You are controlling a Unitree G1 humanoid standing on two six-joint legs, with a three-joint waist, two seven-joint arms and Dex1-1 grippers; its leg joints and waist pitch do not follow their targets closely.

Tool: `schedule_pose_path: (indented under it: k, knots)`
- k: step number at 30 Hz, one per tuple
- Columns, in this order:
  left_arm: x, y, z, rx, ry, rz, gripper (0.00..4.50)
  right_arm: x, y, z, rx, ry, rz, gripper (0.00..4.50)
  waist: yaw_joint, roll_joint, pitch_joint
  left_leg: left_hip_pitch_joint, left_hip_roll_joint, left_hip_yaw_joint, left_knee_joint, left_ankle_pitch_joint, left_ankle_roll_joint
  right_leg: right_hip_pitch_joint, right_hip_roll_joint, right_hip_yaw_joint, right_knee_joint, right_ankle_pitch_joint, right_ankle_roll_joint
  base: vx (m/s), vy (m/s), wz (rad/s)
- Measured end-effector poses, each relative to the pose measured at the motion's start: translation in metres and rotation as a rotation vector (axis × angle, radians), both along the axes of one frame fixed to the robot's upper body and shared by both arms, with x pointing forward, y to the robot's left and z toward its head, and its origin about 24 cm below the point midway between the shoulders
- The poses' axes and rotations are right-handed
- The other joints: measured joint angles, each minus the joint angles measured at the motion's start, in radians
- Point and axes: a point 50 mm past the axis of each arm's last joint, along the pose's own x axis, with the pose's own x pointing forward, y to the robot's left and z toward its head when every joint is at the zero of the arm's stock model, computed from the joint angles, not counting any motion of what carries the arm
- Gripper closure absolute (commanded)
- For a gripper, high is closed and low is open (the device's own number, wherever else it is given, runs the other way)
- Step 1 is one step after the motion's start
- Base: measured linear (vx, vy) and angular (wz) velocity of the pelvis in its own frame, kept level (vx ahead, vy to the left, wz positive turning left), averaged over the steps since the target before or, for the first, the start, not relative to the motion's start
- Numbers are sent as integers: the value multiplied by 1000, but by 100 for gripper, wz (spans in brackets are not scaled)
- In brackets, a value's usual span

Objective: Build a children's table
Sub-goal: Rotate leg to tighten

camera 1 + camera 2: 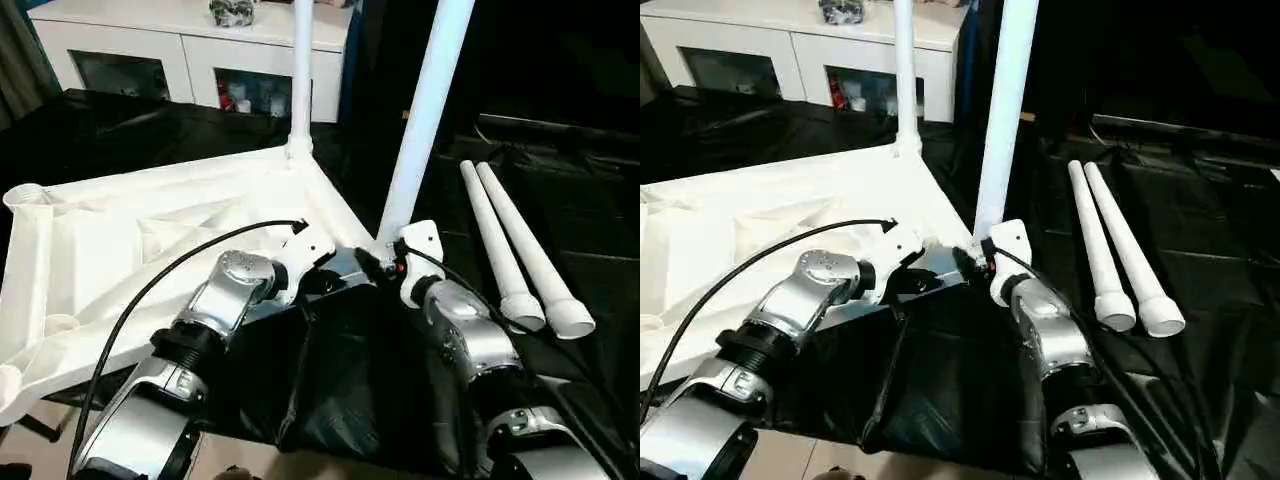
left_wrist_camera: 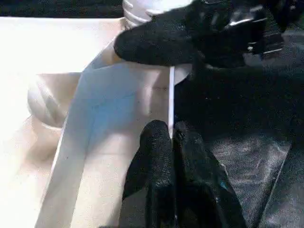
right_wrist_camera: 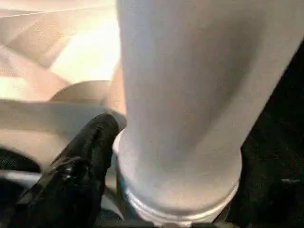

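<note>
The white tabletop (image 1: 150, 230) lies upside down, ribbed underside up. One white leg (image 1: 300, 70) stands upright in its far corner socket. A second leg (image 1: 425, 110) leans slightly over the near right corner, its lower end at the socket. My right gripper (image 1: 382, 262) is partly open at that leg's base (image 3: 180, 95), with one black finger (image 3: 80, 166) pressed against its side. My left gripper (image 2: 172, 135) is shut on the tabletop's thin rim (image 2: 118, 104) just beside that corner. Two more legs (image 1: 515, 245) lie side by side to the right.
A black sheet (image 1: 560, 180) covers the work surface and hangs over its front edge. A white cabinet (image 1: 190, 45) with glass doors stands behind the tabletop. A black cable (image 1: 150, 285) loops over my left forearm.
</note>
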Motion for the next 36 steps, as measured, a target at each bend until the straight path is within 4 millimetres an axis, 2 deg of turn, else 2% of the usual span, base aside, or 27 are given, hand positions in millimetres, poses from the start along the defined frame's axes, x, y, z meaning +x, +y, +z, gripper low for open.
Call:
schedule_pose_path:
  k: [8, 11, 13, 17, 19, 23, 27, 31, 36]
  knots:
    - [-9, 26, 6, -18, 35, -154, 450, -15, -20, 15, -17, -12, 374, 67, 2, -1, 0, -5, 2, 1, -6, 0, 0, -8, 2, -1, 2, -1, 0, 0, 0, 0]
    - [-12, 37, 9, -7, 40, -198, 450, -19, -21, 18, -30, -3, 472, 67, 3, -5, 1, -8, 2, 2, -6, 0, 0, -11, 2, -1, 2, -2, -1, 0, 0, 0]
    - [-14, 43, 11, 2, 49, -230, 450, -20, -20, 19, -35, 7, 532, 92, 3, -11, 3, -8, 2, 2, -5, 0, 0, -11, 2, -1, 2, -2, -1, 0, 0, 0]
    - [-18, 52, 12, 18, 72, -275, 450, -23, -17, 19, -36, 30, 612, 112, 5, -20, 3, -7, 2, 2, -4, 0, 0, -11, 1, 0, 3, -1, -1, 0, 0, 0]
    - [-19, 56, 13, 27, 72, -289, 450, -25, -15, 18, -35, 40, 635, 139, 3, -25, 5, -7, 2, 2, -4, 0, 0, -10, 1, 0, 4, -1, -1, 0, 0, 0]
    - [-20, 58, 13, 27, 81, -298, 450, -26, -14, 18, -28, 49, 651, 168, 3, -26, 6, -6, 2, 2, -4, 0, 0, -10, 1, 0, 4, -1, -1, 0, 0, 0]
    - [-20, 54, 11, 17, 87, -274, 450, -26, -11, 16, 0, 51, 608, 176, 4, -26, 5, -5, 2, 2, -4, 0, 0, -9, 1, 0, 5, -1, -1, 0, 0, 0]
    - [-8, 39, 7, -7, 64, -129, 450, -17, -7, 6, 80, 38, 307, 177, 3, -22, 5, 0, 1, 3, -3, 0, -1, -5, 1, 1, 5, 1, -4, 0, 0, 0]
    - [2, 5, 2, -20, 48, 6, 450, -2, -7, 1, 112, 39, -14, 178, 2, -9, 4, 3, 0, 2, -3, 0, -1, 0, 0, 1, 0, 2, -5, 0, 0, 0]
